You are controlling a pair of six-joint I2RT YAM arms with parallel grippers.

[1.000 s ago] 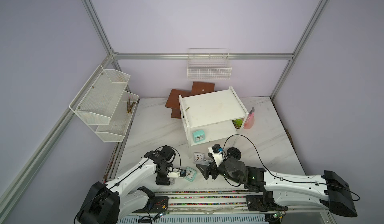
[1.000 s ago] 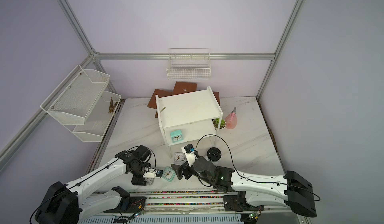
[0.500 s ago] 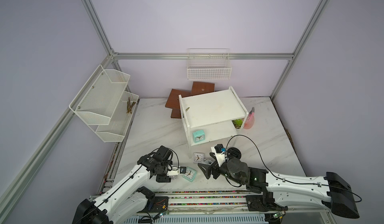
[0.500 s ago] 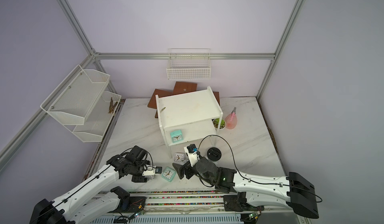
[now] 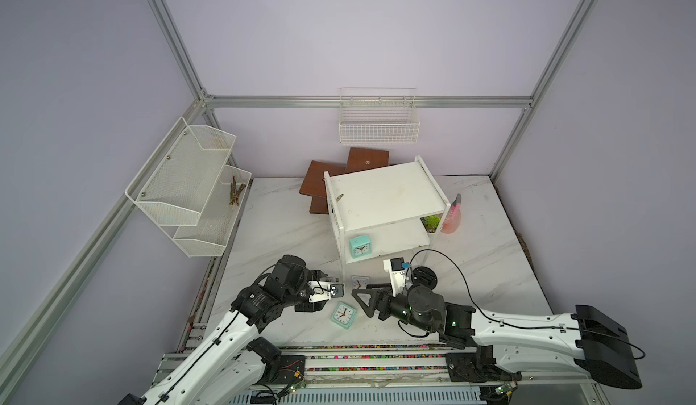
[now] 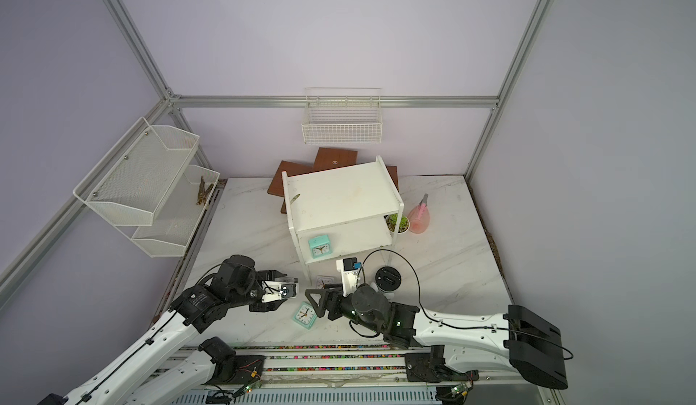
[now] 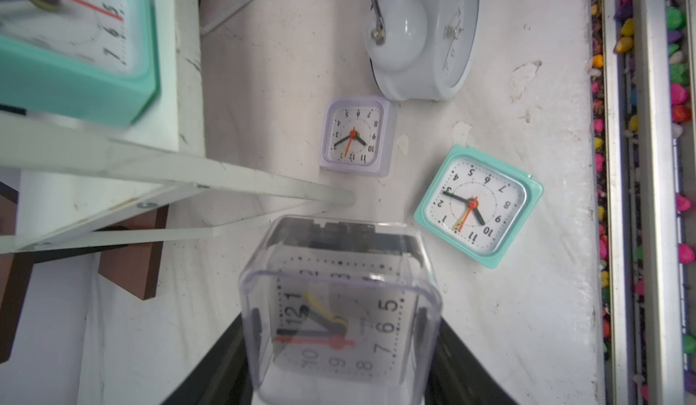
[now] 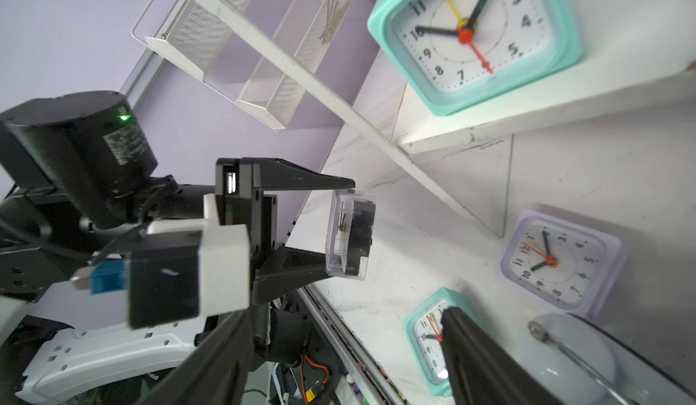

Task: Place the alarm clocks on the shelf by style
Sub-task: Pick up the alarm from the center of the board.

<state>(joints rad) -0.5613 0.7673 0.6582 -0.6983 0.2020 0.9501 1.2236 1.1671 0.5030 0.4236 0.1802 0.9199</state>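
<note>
My left gripper [image 5: 328, 277] is shut on a clear-cased whitish-grey alarm clock [image 7: 339, 309], held above the table in front of the shelf [image 5: 384, 196]. The same clock [image 8: 350, 233] shows between its fingers in the right wrist view. My right gripper [image 5: 359, 303] stands open well above the table, to the right of a mint-green clock [image 5: 343, 314] lying face up; one finger [image 8: 482, 358] covers part of that clock [image 8: 425, 343]. Another whitish-grey clock [image 5: 359, 282] lies by the shelf's front post. A second mint clock [image 5: 359, 245] stands on the lower board. A round black-backed twin-bell clock [image 5: 423, 275] sits behind my right wrist.
A white mesh wall rack [image 5: 188, 181] hangs at the left and a wire basket [image 5: 378, 128] on the back wall. Brown boards [image 5: 324, 181] lie behind the shelf. A pink spray bottle [image 5: 452, 215] and a small plant [image 5: 431, 221] stand at its right. A pebble-filled rail [image 5: 357, 346] edges the front.
My left gripper has carried the whitish-grey clock up and toward the shelf. My right gripper has shifted slightly toward the mint clock on the table, and its jaws have narrowed.
</note>
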